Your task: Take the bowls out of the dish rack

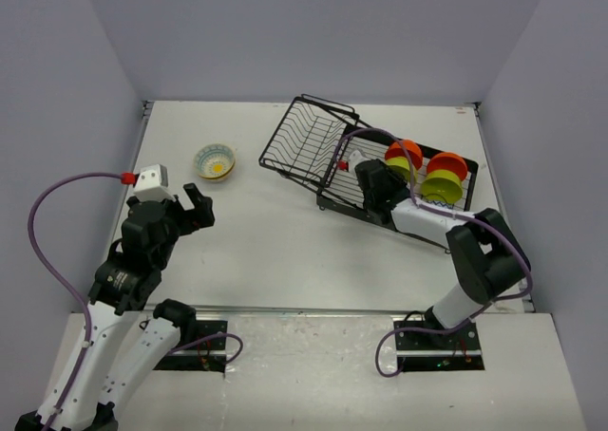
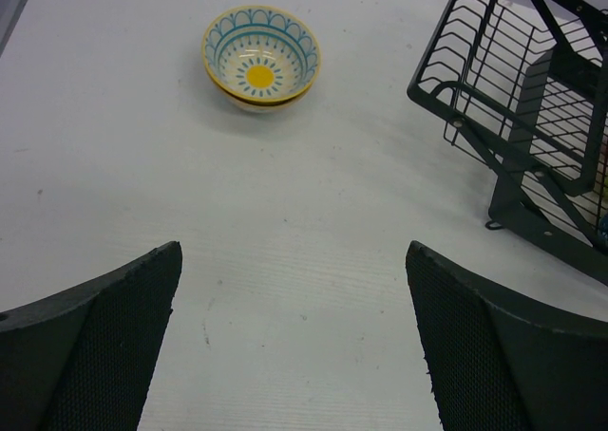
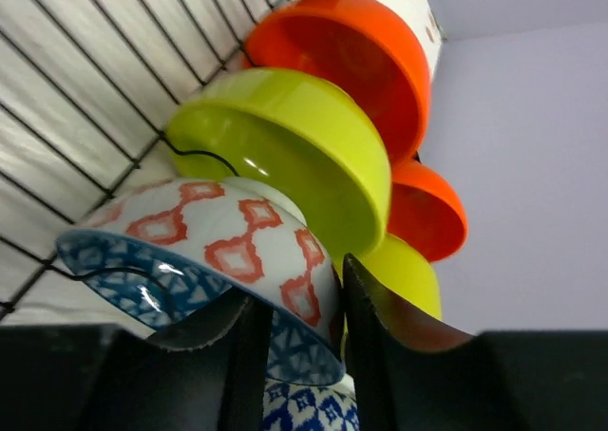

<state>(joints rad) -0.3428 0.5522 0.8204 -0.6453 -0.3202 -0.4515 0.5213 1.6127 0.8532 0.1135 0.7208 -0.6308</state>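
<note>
The black wire dish rack (image 1: pixel 304 141) sits at the back right of the table. Orange (image 3: pixel 351 61) and lime green (image 3: pixel 294 156) bowls stand on edge in it, with a second orange and lime pair behind. My right gripper (image 3: pixel 304 327) reaches into the rack (image 3: pixel 76 80). Its fingers are closing on the rim of a blue patterned bowl (image 3: pixel 218 251), one inside and one against the red-diamond outer wall. Another blue patterned bowl (image 3: pixel 304 407) shows just below. A floral bowl with a yellow centre (image 2: pixel 259 59) rests on the table. My left gripper (image 2: pixel 294 336) hovers open near it, holding nothing.
The rack's empty left section (image 2: pixel 513 99) tilts up to the right of the floral bowl (image 1: pixel 215 161). Grey walls enclose the white table (image 1: pixel 266 251) on three sides. My right arm (image 1: pixel 427 222) lies over the rack's near edge.
</note>
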